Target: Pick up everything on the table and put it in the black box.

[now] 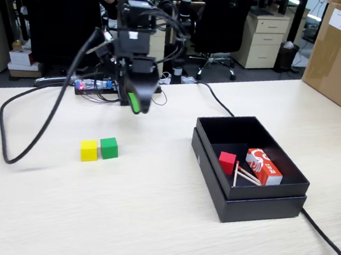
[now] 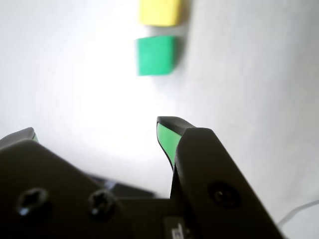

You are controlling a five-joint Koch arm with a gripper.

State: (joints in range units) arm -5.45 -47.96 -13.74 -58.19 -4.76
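Black arm, green-padded tool (image 1: 136,106) (three screws), looping black cable (image 1: 30,129).

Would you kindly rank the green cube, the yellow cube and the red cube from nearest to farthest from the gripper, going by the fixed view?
From the gripper, in the fixed view:
1. Green cube, on the table just below it.
2. Yellow cube, just off the green cube's left side, slightly farther.
3. Red cube, far right, inside the black box.
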